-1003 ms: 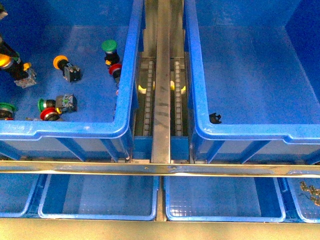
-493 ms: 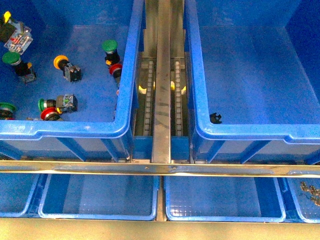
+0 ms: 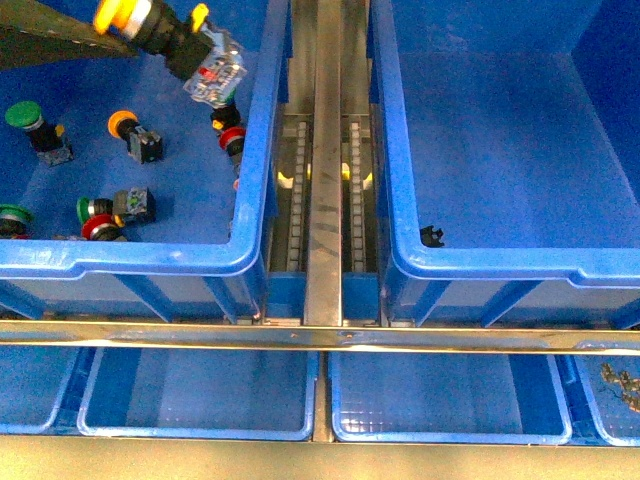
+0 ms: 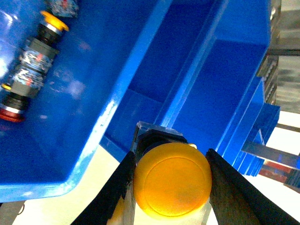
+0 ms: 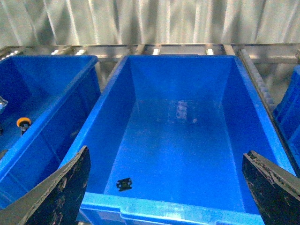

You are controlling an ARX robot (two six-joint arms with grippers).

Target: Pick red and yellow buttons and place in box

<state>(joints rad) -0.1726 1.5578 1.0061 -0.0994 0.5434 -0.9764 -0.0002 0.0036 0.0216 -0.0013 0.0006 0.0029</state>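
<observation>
My left gripper [image 4: 171, 187] is shut on a yellow button [image 4: 171, 176], its round cap pinched between both dark fingers. In the front view that yellow button [image 3: 130, 14] hangs high over the back of the left bin [image 3: 130, 260], close to its right wall. On that bin's floor lie another yellow button [image 3: 123, 126], a red button [image 3: 231, 138], a second red one [image 3: 98, 230] and green-capped ones [image 3: 24, 116]. The box [image 3: 500, 262] on the right holds only a small black piece [image 3: 430, 237]. My right gripper [image 5: 166, 192] hangs open above the box [image 5: 164, 211].
A metal roller rail [image 3: 325, 180] runs between the two bins. A steel bar [image 3: 320, 337] crosses in front, with shallow blue trays [image 3: 195, 432] below it. The far-right tray holds small metal parts [image 3: 620, 385].
My left gripper has risen from the far left of the left bin and carried the yellow button to the right, toward the bin's right wall. A green button it hid now shows.
</observation>
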